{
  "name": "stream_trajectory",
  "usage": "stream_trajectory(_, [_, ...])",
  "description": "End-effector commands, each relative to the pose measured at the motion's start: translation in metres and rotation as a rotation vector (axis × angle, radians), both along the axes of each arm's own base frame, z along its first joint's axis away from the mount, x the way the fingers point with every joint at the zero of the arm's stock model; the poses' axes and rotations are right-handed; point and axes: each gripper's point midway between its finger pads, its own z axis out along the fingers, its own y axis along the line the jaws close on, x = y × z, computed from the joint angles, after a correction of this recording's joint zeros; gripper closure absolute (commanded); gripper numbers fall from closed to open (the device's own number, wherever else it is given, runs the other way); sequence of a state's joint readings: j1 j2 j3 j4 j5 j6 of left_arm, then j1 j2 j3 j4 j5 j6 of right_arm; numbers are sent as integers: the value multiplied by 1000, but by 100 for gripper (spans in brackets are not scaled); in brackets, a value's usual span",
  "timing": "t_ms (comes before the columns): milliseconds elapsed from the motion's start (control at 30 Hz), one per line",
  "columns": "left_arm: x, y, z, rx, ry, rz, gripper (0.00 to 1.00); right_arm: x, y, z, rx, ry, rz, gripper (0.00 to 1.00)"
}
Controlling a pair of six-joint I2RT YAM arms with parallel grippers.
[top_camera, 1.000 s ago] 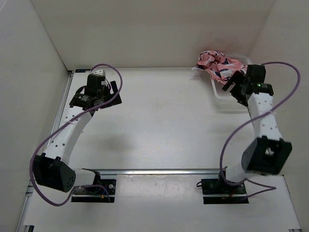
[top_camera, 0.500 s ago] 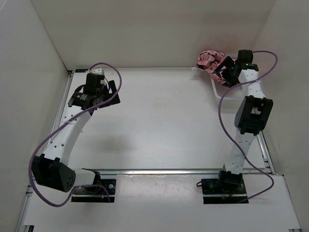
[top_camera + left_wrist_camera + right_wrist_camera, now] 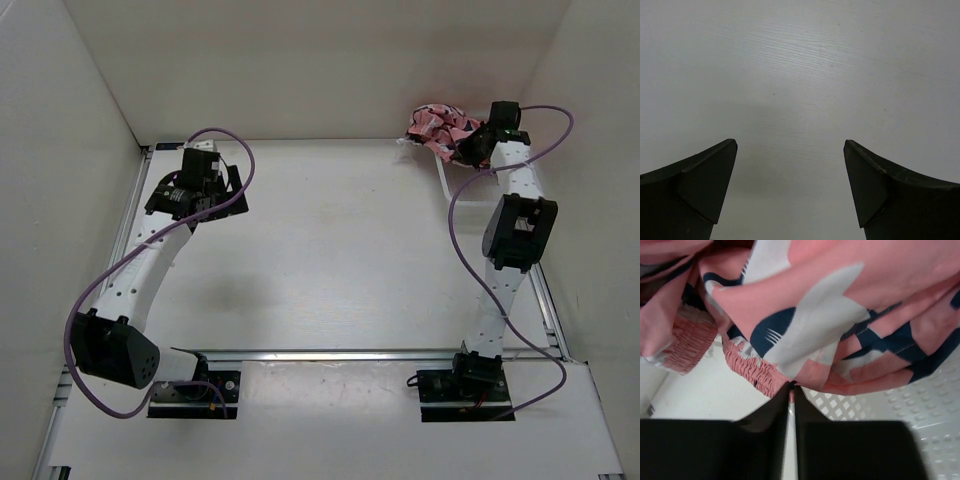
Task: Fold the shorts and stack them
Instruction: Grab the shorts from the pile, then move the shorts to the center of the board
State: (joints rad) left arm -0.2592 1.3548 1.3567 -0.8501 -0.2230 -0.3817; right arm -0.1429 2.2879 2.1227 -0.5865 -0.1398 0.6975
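The shorts (image 3: pixel 437 127) lay crumpled in the white mesh basket (image 3: pixel 932 405) at the far right corner of the surface (image 3: pixel 330 240), unfolded, so by my reading no folding or stacking was done and the whole job remained. The right fingers (image 3: pixel 767 417) were pressed together at the gathered elastic edge, apparently pinching a sliver of cloth, which suggested the lift-out was only starting. The left fingers (image 3: pixel 705 175) stood wide apart, holding nothing, over bare surface well away from the shorts.
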Motion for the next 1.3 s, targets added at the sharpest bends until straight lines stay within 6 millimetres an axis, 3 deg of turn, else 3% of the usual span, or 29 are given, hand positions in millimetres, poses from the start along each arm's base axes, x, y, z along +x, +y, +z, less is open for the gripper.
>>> stream_trajectory(0, [1, 2, 17, 14, -39, 0, 0, 15, -13, 44, -30, -118, -42, 100])
stream_trajectory(100, [2, 2, 21, 11, -47, 0, 0, 5, -6, 77, -55, -169, -17, 100])
stream_trajectory(133, [2, 2, 21, 11, -47, 0, 0, 0, -1, 103, -68, -217, -1, 100])
stream_trajectory(200, [3, -1, 24, -6, -55, 0, 0, -9, 10, 135, -80, -278, 47, 100])
stream_trajectory(233, [5, -4, 25, -21, -53, -3, 0, -18, 23, 171, -80, -348, 72, 100])
stream_trajectory(300, [5, -10, 28, -45, -56, -26, 0, -31, 42, 222, -106, -454, 143, 100])
stream_trajectory(400, [7, -16, 39, -83, -78, -31, 0, -73, 93, 310, -138, -640, 286, 100])
stream_trajectory(433, [7, -14, 43, -92, -82, -29, 0, -87, 121, 323, -135, -664, 345, 100])
stream_trajectory(500, [8, -11, 49, -106, -87, -18, 0, -113, 153, 355, -151, -749, 446, 100])
stream_trajectory(533, [9, -12, 53, -116, -97, -12, 0, -137, 185, 371, -145, -797, 522, 100])
stream_trajectory(567, [7, -7, 63, -119, -114, -1, 0, -151, 201, 374, -145, -809, 569, 100])
stream_trajectory(600, [6, -4, 65, -123, -109, 5, 0, -178, 232, 379, -144, -839, 661, 100])
stream_trajectory(667, [5, 0, 79, -136, -138, 11, 0, -206, 260, 371, -142, -834, 747, 100])
stream_trajectory(700, [4, 6, 81, -134, -135, 28, 0, -233, 285, 352, -144, -806, 834, 100])
stream_trajectory(733, [4, 11, 85, -139, -137, 38, 0, -246, 294, 338, -143, -771, 862, 100])
stream_trajectory(767, [2, 15, 96, -143, -163, 47, 0, -263, 293, 337, -165, -782, 857, 100])
stream_trajectory(800, [2, 16, 100, -158, -172, 53, 0, -279, 312, 284, -168, -670, 932, 100])
stream_trajectory(833, [-1, 18, 105, -164, -177, 55, 0, -289, 316, 261, -174, -630, 957, 100])
stream_trajectory(867, [0, 25, 109, -164, -191, 74, 0, -304, 315, 254, -163, -634, 966, 100])
stream_trajectory(900, [-2, 23, 108, -171, -180, 64, 0, -322, 323, 194, -150, -490, 1014, 100])
stream_trajectory(933, [-1, 28, 108, -170, -181, 79, 0, -332, 322, 170, -151, -429, 1024, 100])
stream_trajectory(967, [-1, 28, 108, -170, -181, 80, 0, -348, 321, 142, -157, -337, 1044, 89])
stream_trajectory(1000, [1, 29, 105, -176, -171, 80, 0, -358, 317, 123, -161, -281, 1045, 69])
stream_trajectory(1033, [3, 26, 102, -179, -159, 59, 0, -370, 308, 90, -176, -181, 1038, 35])
stream_trajectory(1067, [5, 21, 98, -192, -143, 43, 0, -379, 303, 84, -192, -158, 1033, 14])
stream_trajectory(1133, [8, 8, 73, -210, -65, -9, 0, -379, 283, 77, -243, -122, 951, 2])
stream_trajectory(1200, [10, -8, 44, -201, 19, -44, 0, -376, 266, 87, -255, -138, 880, 4])
stream_trajectory(1267, [12, -21, 22, -200, 77, -74, 0, -369, 254, 94, -232, -140, 819, 22])
